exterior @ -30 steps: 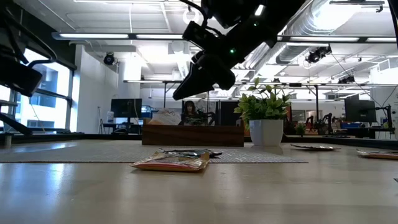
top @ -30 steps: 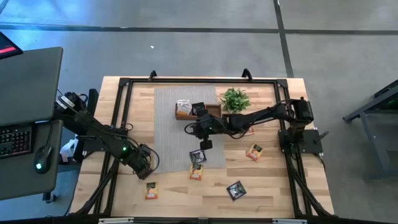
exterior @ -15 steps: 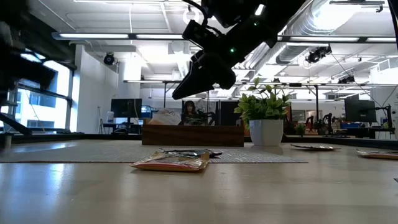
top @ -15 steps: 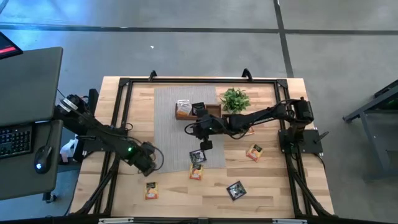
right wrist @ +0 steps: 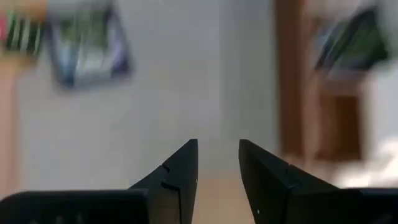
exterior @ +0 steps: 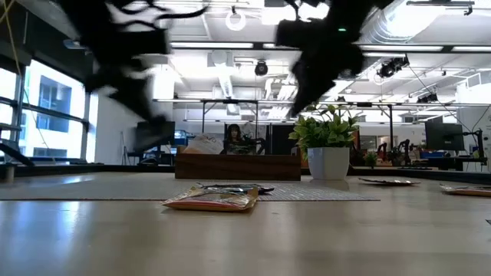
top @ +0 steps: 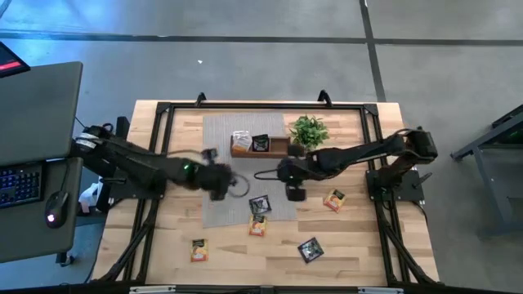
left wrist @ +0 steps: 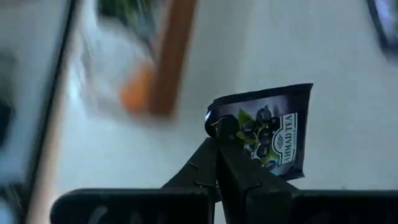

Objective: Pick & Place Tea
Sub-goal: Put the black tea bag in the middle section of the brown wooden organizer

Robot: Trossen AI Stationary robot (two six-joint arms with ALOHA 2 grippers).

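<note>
At frame centre, the left gripper (left wrist: 219, 140) pinches a black tea sachet (left wrist: 273, 134); right gripper (right wrist: 217, 163) hovers narrowly parted, empty.

1. "AHMAD TEA", white lettering printed along one edge of the dark sachet (left wrist: 268, 132), read in the left wrist view; the sachet is pinched at its corner by the left gripper (left wrist: 219, 134).
2. No other lettering is legible in any view.
</note>
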